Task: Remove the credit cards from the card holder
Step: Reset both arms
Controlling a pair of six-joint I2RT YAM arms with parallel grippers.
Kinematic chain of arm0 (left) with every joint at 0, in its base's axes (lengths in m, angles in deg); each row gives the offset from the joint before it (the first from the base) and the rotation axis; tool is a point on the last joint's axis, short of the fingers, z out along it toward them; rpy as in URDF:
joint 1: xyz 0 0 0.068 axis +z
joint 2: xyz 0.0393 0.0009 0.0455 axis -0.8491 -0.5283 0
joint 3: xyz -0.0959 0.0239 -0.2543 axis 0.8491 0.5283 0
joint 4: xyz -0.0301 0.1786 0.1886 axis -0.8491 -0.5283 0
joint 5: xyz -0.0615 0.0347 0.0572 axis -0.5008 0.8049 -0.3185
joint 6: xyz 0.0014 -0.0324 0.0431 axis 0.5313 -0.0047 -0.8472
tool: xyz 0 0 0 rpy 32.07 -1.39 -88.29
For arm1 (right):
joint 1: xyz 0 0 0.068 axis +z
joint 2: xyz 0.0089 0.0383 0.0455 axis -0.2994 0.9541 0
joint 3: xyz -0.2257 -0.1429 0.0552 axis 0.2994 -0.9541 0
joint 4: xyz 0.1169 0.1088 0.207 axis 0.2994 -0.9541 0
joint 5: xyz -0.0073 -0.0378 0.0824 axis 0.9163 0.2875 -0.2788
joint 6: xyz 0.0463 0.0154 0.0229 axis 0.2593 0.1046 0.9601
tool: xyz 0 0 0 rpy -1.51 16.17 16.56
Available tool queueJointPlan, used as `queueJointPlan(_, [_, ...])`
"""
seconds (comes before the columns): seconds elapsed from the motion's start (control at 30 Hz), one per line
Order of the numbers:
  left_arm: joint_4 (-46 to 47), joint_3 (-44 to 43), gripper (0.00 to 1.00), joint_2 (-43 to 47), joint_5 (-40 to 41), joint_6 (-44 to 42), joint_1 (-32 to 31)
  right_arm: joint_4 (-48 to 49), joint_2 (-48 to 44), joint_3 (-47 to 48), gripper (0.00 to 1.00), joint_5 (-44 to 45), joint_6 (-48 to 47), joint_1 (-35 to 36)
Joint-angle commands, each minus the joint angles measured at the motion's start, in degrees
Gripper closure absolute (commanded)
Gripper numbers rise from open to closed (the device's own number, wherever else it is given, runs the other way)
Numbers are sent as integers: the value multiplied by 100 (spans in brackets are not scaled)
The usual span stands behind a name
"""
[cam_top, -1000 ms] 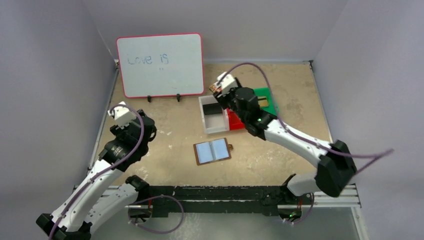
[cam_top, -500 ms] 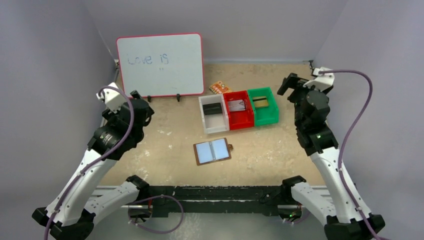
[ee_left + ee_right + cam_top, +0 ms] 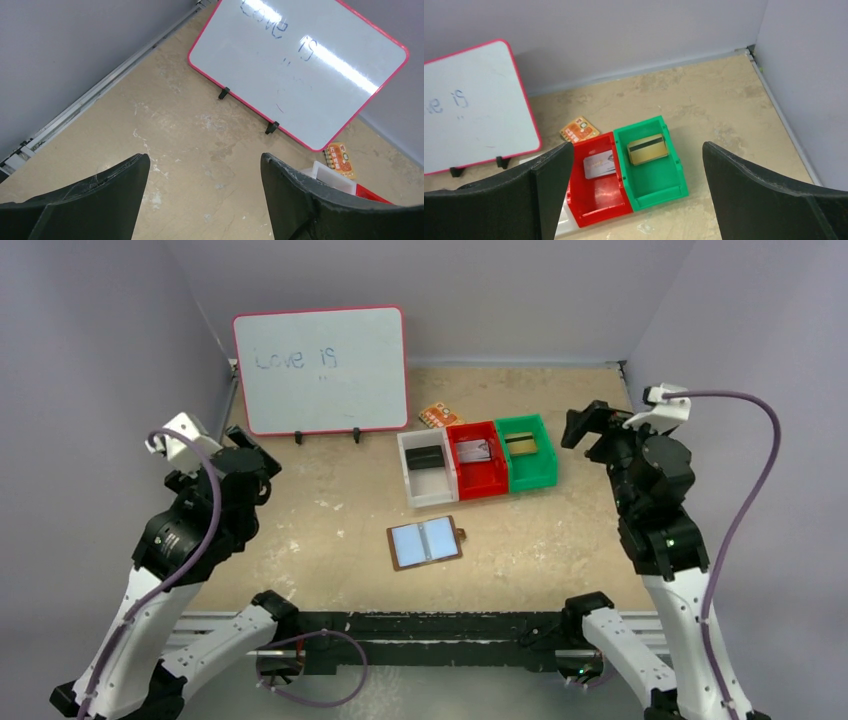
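Whiteboard [image 3: 320, 370] is showing "Love is" in faint blue, standing at the back of a scuffed beige tabletop [image 3: 560, 530]; lilac-grey walls [image 3: 500, 290] are enclosing it. Card holder [image 3: 426, 542] is lying open in front of the whiteboard. 3 credit cards [image 3: 647, 149] are sitting in bins [image 3: 533, 478] to the whiteboard's right. Left gripper [image 3: 204, 160] and right gripper [image 3: 638, 147] are hanging spread wide, gripping nothing.

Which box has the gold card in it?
The green bin, rightmost in the row, holds the gold card. The red bin has a silvery card, the white bin a black card.
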Motion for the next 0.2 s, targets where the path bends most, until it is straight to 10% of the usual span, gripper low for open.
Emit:
queueJointPlan(0.0, [-204,-332,18,60,317,14,24,-244,-174,317,0,-94,-3,-8])
queueJointPlan(0.17, [-457,-287,18,-124,343,340,24,-367,-162,248,0,-87,28,-5])
